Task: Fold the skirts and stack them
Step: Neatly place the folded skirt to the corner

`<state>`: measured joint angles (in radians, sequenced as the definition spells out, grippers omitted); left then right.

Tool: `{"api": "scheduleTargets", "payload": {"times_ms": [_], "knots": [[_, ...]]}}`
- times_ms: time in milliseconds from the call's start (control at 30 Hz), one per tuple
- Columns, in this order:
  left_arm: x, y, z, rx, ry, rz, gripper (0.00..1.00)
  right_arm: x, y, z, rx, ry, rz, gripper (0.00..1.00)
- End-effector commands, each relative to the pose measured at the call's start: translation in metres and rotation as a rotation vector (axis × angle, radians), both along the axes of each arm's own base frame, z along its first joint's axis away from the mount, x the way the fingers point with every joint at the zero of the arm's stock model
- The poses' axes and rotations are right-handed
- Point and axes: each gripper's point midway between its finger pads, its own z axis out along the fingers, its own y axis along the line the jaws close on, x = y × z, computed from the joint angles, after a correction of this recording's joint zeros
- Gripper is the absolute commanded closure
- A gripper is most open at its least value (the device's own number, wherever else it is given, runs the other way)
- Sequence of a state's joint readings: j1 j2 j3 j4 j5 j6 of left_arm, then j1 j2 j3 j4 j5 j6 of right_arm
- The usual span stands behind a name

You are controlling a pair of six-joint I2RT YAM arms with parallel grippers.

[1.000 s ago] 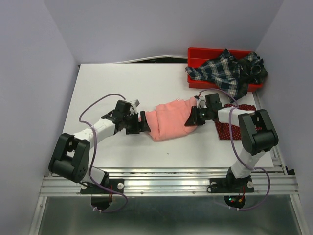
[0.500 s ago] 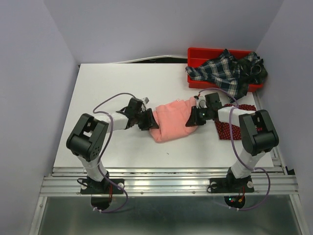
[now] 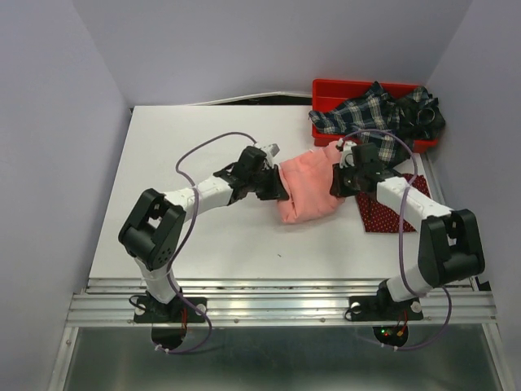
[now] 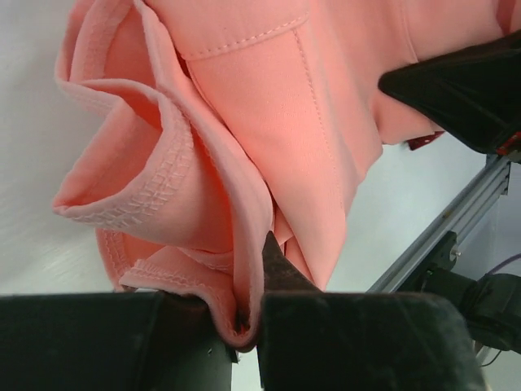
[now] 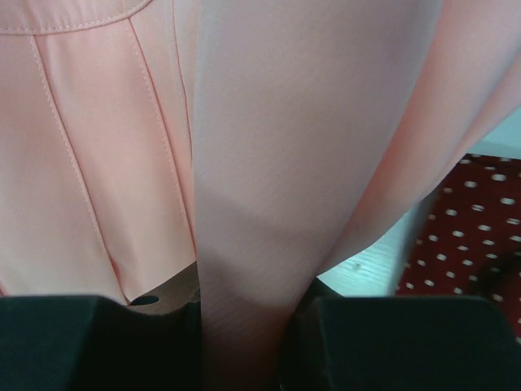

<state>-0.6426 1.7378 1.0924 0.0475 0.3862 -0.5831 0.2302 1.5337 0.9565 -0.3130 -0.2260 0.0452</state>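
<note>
Left claw (image 3: pixel 275 184) and right claw (image 3: pixel 337 181) each pinched an edge of the salmon-pink skirt (image 3: pixel 308 194), bunched mid-fold. The dotted red skirt (image 3: pixel 381 216) lay beside it, and the plaid skirt (image 3: pixel 370 118) was heaped over the bin (image 3: pixel 326 88). Nothing was stacked.

One salmon-pink skirt (image 3: pixel 309 195), one dotted dark red skirt (image 3: pixel 376 217) and one plaid skirt (image 3: pixel 366 122) are counted, three in all. One red bin (image 3: pixel 332 85) is seen.

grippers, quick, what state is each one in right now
left gripper: closed, pinching a fold of the salmon-pink skirt
right gripper: closed on the same skirt's cloth
</note>
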Motion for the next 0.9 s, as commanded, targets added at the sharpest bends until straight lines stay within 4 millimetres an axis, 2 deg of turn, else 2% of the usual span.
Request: {"api": "scheduleTargets", "payload": {"times_ms": [0, 33, 133, 267, 300, 367, 400, 467, 500, 533, 600, 633, 667, 700, 733, 767, 867], "knots": [[0.011, -0.031, 0.052, -0.061, -0.159, -0.057, 1.0, 0.026, -0.026, 0.061, -0.105, -0.213, -0.038, 0.99], [0.011, -0.036, 0.055, -0.064, -0.173, -0.067, 1.0, 0.025, -0.033, 0.07, -0.118, -0.238, -0.05, 0.99], [0.014, -0.054, 0.065, -0.08, -0.203, -0.103, 1.0, 0.021, -0.049, 0.078, -0.162, -0.255, -0.07, 0.99], [0.014, -0.081, 0.08, -0.118, -0.233, -0.151, 1.0, 0.018, -0.087, 0.096, -0.209, -0.281, -0.125, 0.99], [0.017, -0.091, 0.088, -0.135, -0.249, -0.166, 1.0, 0.018, -0.106, 0.1, -0.235, -0.287, -0.153, 0.99], [0.01, -0.107, 0.095, -0.155, -0.263, -0.2, 1.0, 0.014, -0.124, 0.105, -0.253, -0.272, -0.169, 0.99], [0.01, -0.118, 0.1, -0.169, -0.275, -0.22, 1.0, 0.012, -0.144, 0.11, -0.278, -0.279, -0.192, 0.99], [0.004, -0.138, 0.107, -0.196, -0.285, -0.253, 1.0, 0.004, -0.163, 0.116, -0.295, -0.265, -0.205, 0.99], [0.001, -0.145, 0.11, -0.203, -0.292, -0.267, 1.0, -0.001, -0.185, 0.117, -0.325, -0.259, -0.233, 0.99], [-0.001, -0.151, 0.113, -0.213, -0.298, -0.275, 1.0, -0.008, -0.195, 0.121, -0.331, -0.256, -0.241, 0.99], [-0.007, -0.169, 0.117, -0.234, -0.309, -0.307, 1.0, -0.018, -0.216, 0.123, -0.344, -0.239, -0.262, 0.99], [-0.009, -0.176, 0.12, -0.24, -0.322, -0.312, 1.0, -0.028, -0.239, 0.12, -0.359, -0.214, -0.29, 0.99], [-0.013, -0.187, 0.132, -0.262, -0.346, -0.333, 1.0, -0.034, -0.251, 0.119, -0.363, -0.207, -0.307, 0.99], [-0.014, -0.195, 0.12, -0.244, -0.342, -0.343, 1.0, -0.039, -0.263, 0.117, -0.379, -0.2, -0.302, 0.99], [-0.015, -0.201, 0.121, -0.25, -0.349, -0.351, 1.0, -0.048, -0.283, 0.114, -0.368, -0.187, -0.344, 0.99], [-0.019, -0.213, 0.117, -0.256, -0.349, -0.368, 1.0, -0.052, -0.292, 0.106, -0.359, -0.166, -0.355, 0.99], [-0.016, -0.23, 0.108, -0.259, -0.376, -0.38, 1.0, -0.061, -0.313, 0.094, -0.322, -0.155, -0.371, 0.99]]}}
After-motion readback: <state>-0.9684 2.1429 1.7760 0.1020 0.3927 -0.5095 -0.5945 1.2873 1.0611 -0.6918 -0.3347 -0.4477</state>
